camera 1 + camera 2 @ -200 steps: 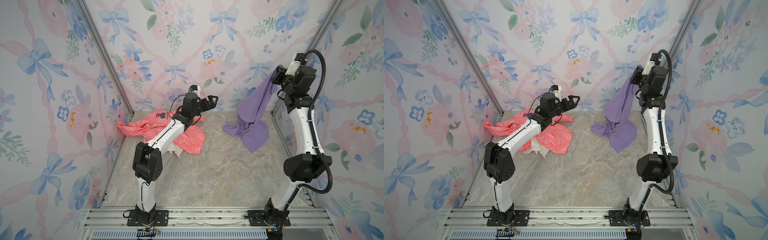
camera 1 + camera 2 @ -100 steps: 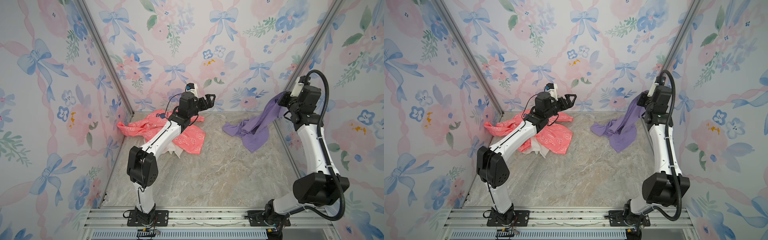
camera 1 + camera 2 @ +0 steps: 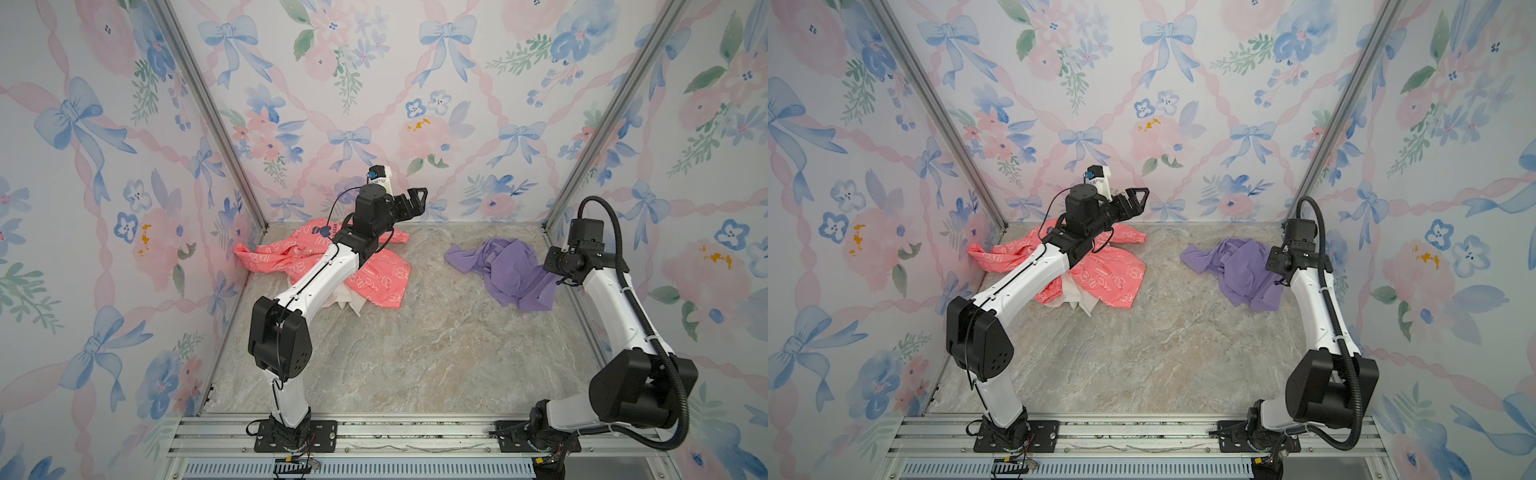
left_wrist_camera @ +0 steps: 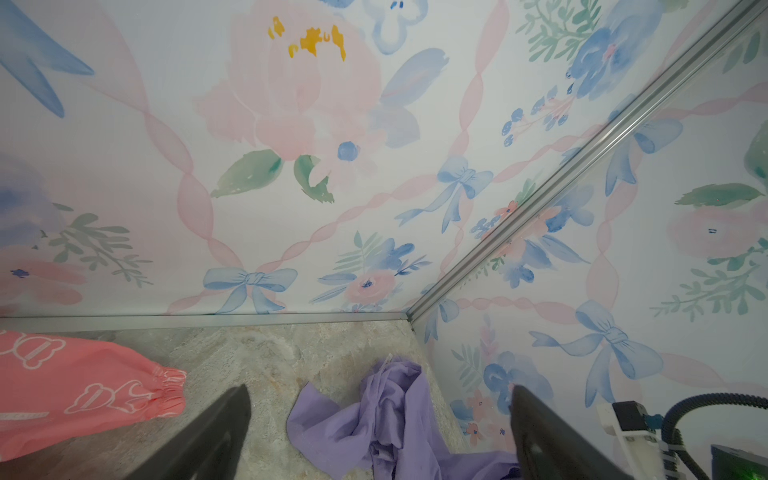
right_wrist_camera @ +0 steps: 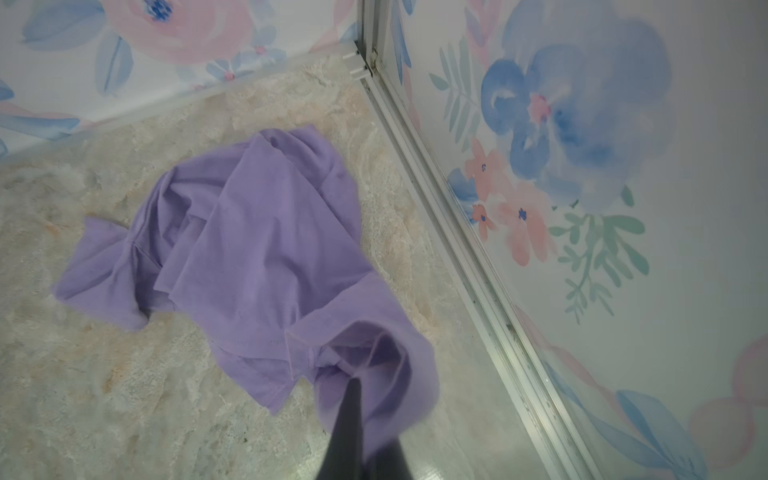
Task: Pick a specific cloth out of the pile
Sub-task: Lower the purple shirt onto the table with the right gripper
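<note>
I see a marbled beige-grey tabletop w/ pale veins. Three sides are closed in by watercolour wallpaper: pink roses, blue bows, pink ribbon lattice on the back wall, left wall & right wall. Alu posts stand in both rear corners, left post & right post. Along the front runs an alu rail, w/ a slotted grille strip just below.

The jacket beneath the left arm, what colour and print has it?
Coral pink jacket with white outline print; clearest in the left wrist view.
</note>
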`<state>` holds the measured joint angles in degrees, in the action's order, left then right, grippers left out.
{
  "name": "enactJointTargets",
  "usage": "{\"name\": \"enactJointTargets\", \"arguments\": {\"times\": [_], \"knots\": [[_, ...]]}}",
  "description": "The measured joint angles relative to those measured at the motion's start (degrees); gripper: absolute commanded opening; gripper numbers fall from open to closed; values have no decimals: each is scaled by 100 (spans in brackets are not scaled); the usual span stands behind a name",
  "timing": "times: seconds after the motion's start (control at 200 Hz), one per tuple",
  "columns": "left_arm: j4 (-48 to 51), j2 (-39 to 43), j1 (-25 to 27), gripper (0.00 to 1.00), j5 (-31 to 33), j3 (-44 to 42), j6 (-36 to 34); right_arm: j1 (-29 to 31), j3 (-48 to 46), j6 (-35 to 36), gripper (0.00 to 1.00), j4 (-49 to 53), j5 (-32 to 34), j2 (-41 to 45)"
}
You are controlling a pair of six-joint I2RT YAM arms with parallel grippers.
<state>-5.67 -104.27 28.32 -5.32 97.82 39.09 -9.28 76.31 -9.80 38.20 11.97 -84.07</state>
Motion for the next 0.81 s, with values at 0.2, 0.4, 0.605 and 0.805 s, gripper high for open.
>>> {"name": "enactJointTargets", "arguments": {"times": [0.2, 0.4, 0.605, 0.805], "knots": [[2, 63, 0, 98, 59, -127, -15, 0, -98, -273, 5, 610, 9, -560], [2, 118, 0, 98, 125, -232, -17, -7, -103, -590, 11, 940, -205, -1067], [2, 168, -2, 98, 151, -280, -57, 120, 46, -868, 16, 922, -649, -1602], [2, 225, -42, 98, 155, -326, -59, 645, 450, -1036, 20, 813, -1008, -2133]]}}
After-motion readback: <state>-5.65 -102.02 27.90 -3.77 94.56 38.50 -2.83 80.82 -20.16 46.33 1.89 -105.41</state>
